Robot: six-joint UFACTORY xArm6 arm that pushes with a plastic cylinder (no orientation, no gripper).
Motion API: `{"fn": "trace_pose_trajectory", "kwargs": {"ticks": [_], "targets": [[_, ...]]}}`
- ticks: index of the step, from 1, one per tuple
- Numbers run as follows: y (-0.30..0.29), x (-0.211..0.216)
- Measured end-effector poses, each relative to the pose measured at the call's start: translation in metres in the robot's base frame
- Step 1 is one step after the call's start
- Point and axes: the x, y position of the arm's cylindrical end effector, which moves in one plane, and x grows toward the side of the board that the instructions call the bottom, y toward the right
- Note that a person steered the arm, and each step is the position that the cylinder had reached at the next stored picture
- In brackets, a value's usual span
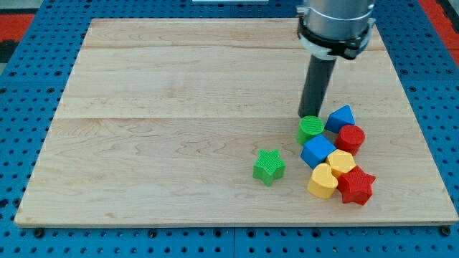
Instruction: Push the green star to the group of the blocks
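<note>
The wooden worktop [179, 143] is carrying everything. My tip [310, 115] is sitting just behind the green cylinder [310, 128] atop the cluster; no fingers exist. The green star [269, 166] is lying apart, toward the view's lower left of the tip.

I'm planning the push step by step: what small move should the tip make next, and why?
Probably bring my tip around to the view's left of the green star. It now sits at the green round block atop the cluster, while the star lies apart, left of the blue cube.
</note>
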Motion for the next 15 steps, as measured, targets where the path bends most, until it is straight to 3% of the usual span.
{"fn": "trace_pose_trajectory", "kwargs": {"ticks": [3, 8, 9, 10, 11, 13, 14, 15], "targets": [[0.005, -0.022], [0.034, -0.022], [0.034, -0.031], [0.028, -0.069], [0.028, -0.071], [-0.109, -0.071], [-0.109, -0.053], [-0.109, 0.005]]}}
